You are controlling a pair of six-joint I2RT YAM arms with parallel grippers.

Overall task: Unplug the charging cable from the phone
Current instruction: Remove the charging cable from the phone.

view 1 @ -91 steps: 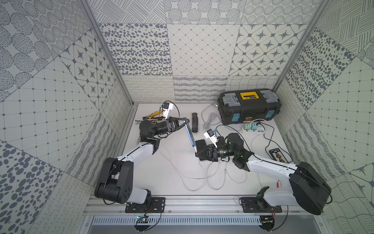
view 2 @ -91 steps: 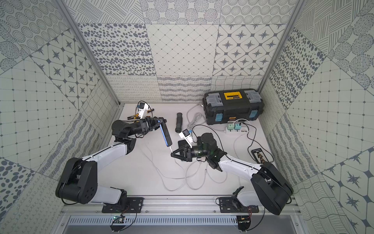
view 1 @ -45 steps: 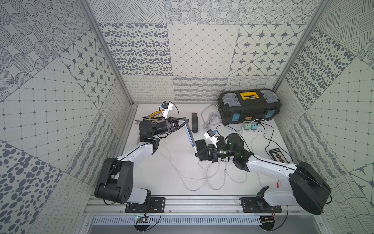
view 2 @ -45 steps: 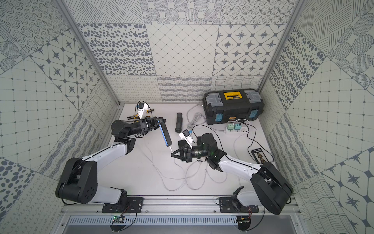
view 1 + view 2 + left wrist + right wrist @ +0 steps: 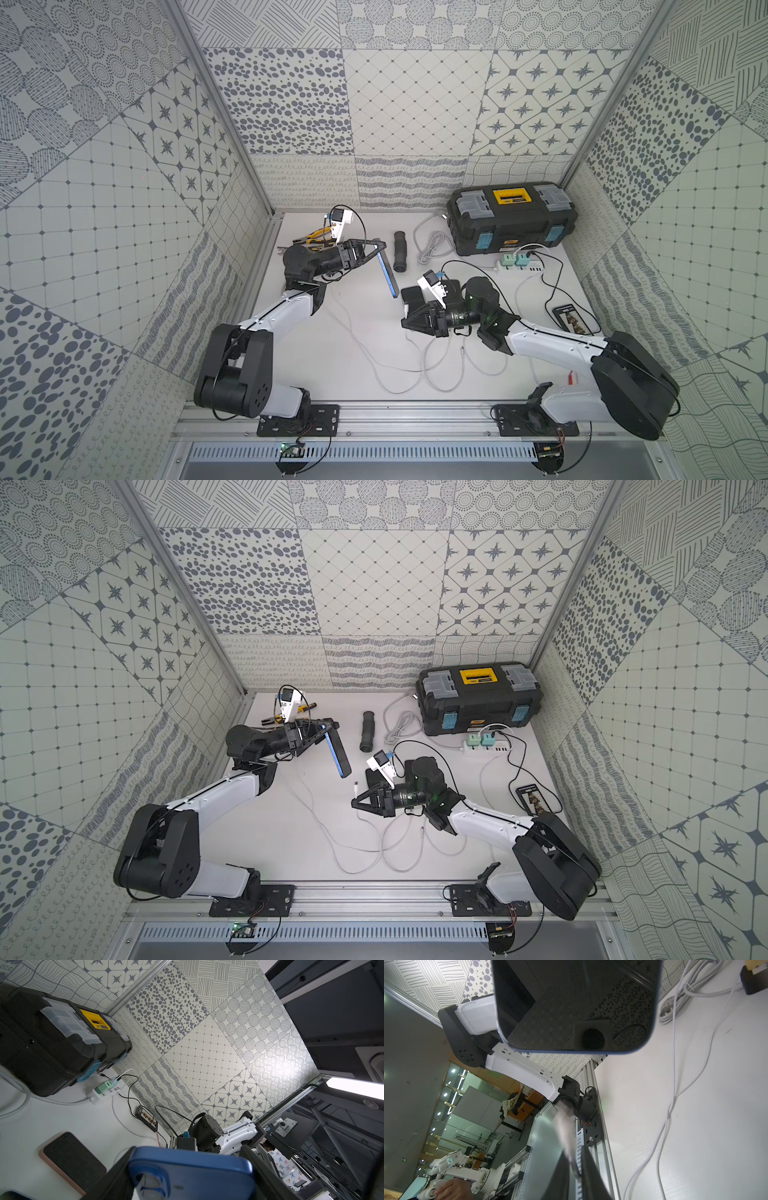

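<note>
Charging cable (image 5: 405, 308): judged light and limp, stiff only at the plug (image 5: 356, 786), the proper hold. The plug sits clear of the phone (image 5: 386, 270), at the right end effector (image 5: 406, 323), grip not discernible. The left end effector (image 5: 376, 246) clamps the phone above the bench (image 5: 332, 353).
</note>
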